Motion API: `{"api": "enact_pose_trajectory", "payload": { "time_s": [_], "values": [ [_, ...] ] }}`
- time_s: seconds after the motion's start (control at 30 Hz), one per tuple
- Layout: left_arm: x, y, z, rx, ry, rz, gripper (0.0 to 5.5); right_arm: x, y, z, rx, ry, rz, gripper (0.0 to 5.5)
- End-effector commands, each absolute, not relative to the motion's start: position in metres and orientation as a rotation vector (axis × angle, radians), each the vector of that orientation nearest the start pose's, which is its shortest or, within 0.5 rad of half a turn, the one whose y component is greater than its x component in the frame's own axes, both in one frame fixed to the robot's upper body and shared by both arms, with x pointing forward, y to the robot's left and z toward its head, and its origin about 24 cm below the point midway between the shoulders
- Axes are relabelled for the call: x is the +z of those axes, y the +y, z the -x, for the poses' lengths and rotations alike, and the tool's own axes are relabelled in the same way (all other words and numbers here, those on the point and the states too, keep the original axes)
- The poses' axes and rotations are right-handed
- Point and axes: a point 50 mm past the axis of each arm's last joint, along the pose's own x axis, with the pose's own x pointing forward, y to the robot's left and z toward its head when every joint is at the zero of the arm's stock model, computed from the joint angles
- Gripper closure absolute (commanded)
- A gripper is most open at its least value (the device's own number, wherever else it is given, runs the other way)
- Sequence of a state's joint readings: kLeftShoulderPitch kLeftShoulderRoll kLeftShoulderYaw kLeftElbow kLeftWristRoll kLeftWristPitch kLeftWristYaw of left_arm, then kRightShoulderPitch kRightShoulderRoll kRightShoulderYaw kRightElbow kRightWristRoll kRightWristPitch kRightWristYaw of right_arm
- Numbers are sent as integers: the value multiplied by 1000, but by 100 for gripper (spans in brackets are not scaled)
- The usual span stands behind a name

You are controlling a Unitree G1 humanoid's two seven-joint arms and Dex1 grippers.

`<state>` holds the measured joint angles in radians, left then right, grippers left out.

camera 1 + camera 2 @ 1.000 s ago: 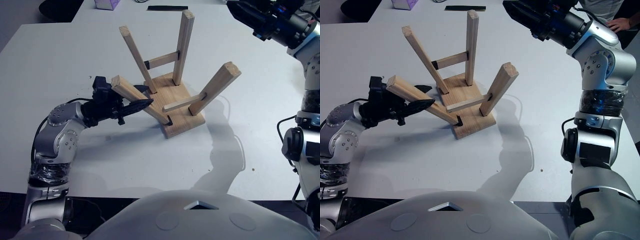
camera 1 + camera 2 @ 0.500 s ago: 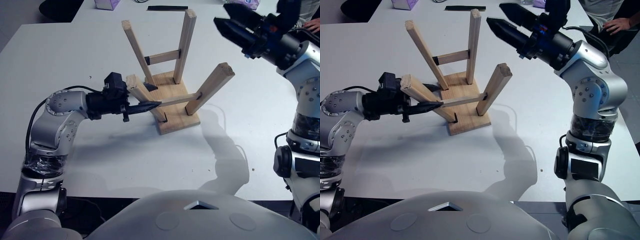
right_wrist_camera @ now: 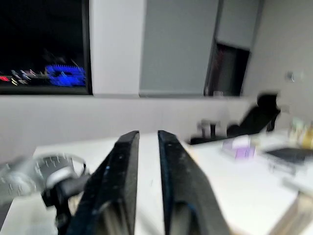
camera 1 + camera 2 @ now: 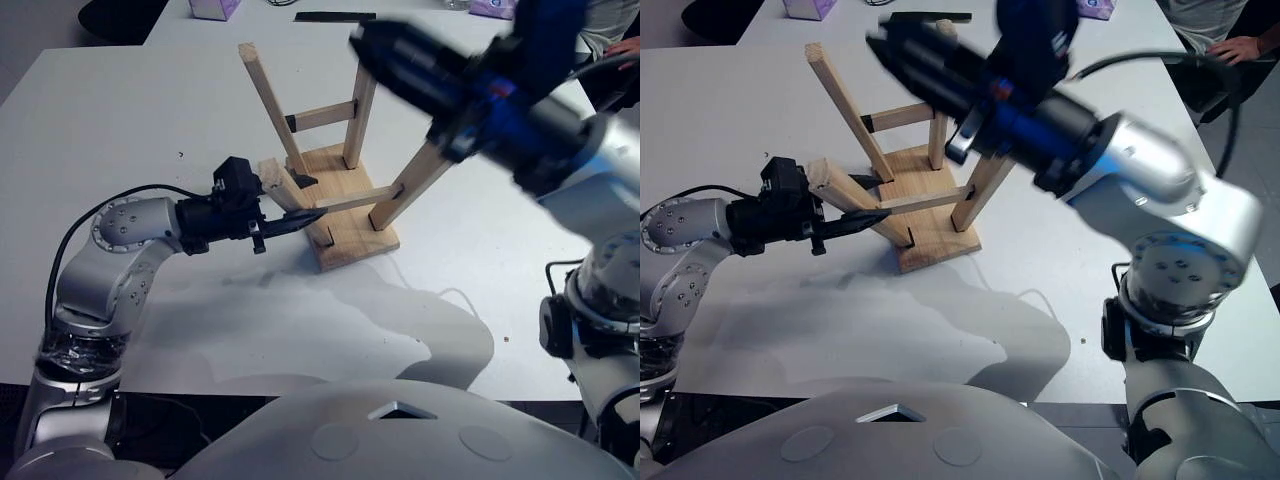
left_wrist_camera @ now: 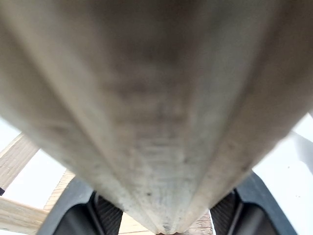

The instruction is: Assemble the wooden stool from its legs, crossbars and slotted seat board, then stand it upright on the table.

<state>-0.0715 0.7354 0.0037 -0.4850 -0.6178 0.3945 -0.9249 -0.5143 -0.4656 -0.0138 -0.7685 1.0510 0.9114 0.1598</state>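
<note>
Surface: a white table (image 4: 150,120) carries the work. At its far edge sit a small purple box (image 4: 213,8) and a flat black strip (image 4: 335,16).

Stool: a light wooden stool (image 4: 340,190) stands upside down near the table's middle, with 4 legs and 2 crossbars already fitted.

Seat board: the rectangular wooden seat board (image 4: 355,240) is underneath, against the table, with the square legs rising from it and leaning outward.

Legs: the far-left leg (image 4: 270,110) leans to the left, and the far-right leg (image 4: 358,120) is nearly upright. The near-right leg (image 4: 410,190) leans to the right, and the near-left leg (image 4: 272,182) slants low toward the left arm.

Crossbars: the upper crossbar (image 4: 320,117) joins the 2 far legs. The lower crossbar (image 4: 355,202) runs from the near-right leg toward the near-left one.

Left gripper: the left gripper (image 4: 300,218) is well above the table on the stool's left side. It is clamped around the near-left leg, with dark finger pads (image 5: 105,215) on either side of the wood.

Right gripper: the right gripper (image 3: 146,133) is blurred in the head views, raised above the far legs and touching nothing. Its 2 black fingers are parallel with a narrow gap between them, and they hold nothing.
</note>
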Motion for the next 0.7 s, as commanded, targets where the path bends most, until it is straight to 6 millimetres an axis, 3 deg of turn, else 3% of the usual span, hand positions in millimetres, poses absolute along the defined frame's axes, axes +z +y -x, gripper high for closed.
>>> {"api": "enact_pose_trajectory", "payload": {
  "time_s": [0.03,0.33,0.43,0.6,0.67,0.7],
  "values": [
    [138,175,-219,-1115,138,-249,346,207,-85,-212,1024,-25,35,549],
    [133,166,-224,-1104,174,-275,346,140,-74,-214,959,178,289,550],
    [134,168,-224,-1107,176,-269,346,139,-71,-221,939,144,332,550],
    [134,173,-223,-1098,184,-256,346,181,-68,-225,903,-59,224,550],
    [133,172,-222,-1092,188,-248,346,172,-71,-226,899,2,247,550],
    [132,171,-222,-1091,188,-244,346,156,-72,-226,901,65,317,550]
  ]
}}
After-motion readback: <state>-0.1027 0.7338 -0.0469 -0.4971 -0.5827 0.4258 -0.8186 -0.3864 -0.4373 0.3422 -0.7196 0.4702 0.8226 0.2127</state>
